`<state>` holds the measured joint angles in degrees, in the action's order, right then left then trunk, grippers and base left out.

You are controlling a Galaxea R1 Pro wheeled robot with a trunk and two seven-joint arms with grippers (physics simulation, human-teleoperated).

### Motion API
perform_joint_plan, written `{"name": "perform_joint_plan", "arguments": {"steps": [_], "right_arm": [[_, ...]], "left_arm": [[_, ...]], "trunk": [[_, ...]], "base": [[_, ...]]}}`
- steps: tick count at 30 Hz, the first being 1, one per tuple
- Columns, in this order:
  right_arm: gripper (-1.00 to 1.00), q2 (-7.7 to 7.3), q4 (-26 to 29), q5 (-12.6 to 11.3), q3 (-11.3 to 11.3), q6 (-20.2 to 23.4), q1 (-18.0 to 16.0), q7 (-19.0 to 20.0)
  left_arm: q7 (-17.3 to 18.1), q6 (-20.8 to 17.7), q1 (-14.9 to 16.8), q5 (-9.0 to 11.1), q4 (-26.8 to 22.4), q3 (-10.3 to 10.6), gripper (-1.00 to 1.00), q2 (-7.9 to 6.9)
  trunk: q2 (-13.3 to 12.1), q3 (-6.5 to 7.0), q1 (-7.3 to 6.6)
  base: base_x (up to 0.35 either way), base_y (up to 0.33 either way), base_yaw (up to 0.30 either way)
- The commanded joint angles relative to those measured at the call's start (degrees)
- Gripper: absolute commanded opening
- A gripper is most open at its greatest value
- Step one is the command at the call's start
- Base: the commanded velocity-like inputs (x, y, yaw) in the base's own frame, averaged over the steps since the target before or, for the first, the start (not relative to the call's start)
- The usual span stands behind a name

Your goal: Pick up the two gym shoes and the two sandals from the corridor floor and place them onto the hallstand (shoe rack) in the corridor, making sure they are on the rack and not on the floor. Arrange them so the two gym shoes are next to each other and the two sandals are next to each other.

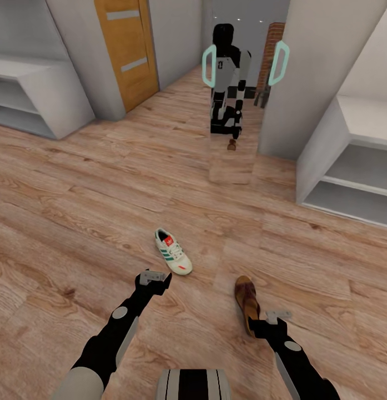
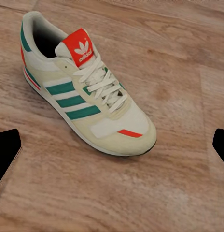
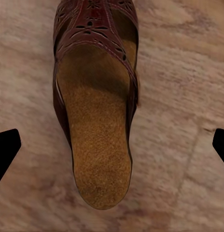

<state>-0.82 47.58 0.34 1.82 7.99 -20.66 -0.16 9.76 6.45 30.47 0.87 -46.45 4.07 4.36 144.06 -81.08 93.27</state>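
Gym shoe (image 1: 172, 259): lies on the corridor floor (image 1: 76, 222) at 11 o'clock, near the left claw (image 1: 155, 278); probably light, soft upper (heel collar looks the firmest hold).
Sandal (image 1: 247, 303): at 1 o'clock, just ahead of the right claw (image 1: 274, 318); slim, stiff sole, grip its sides.
Claws: both spread wide, empty.
Rack shelves (image 1: 354, 183): at 1 to 2 o'clock, holding nothing visible.

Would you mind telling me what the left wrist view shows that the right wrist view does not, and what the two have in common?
The left wrist view alone shows a gym shoe, cream-white with green stripes, white laces and a red-orange tongue, lying upright on its sole. The right wrist view alone shows a dark brown sandal with a patterned upper and tan footbed. Both show the wood-grain corridor floor beneath the footwear, and dark fingertips spread wide at the picture's edges, touching neither shoe.
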Motion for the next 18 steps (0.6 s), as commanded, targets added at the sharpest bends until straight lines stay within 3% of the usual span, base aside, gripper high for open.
{"name": "perform_joint_plan", "arguments": {"steps": [1,18], "right_arm": [[1.00,0.01,0.1,0.0,0.0,0.3,0.0,0.0],[1.00,-0.04,0.1,0.1,0.0,0.3,0.0,0.0]], "left_arm": [[0.2,0.2,0.0,0.1,0.0,0.0,1.00,0.03],[0.3,0.2,0.0,0.0,-0.1,0.0,1.00,0.00]], "trunk": [[0.0,-0.03,0.00],[0.0,-0.03,0.00]], "base": [[0.110,0.076,0.000],[0.030,0.021,0.000]]}}
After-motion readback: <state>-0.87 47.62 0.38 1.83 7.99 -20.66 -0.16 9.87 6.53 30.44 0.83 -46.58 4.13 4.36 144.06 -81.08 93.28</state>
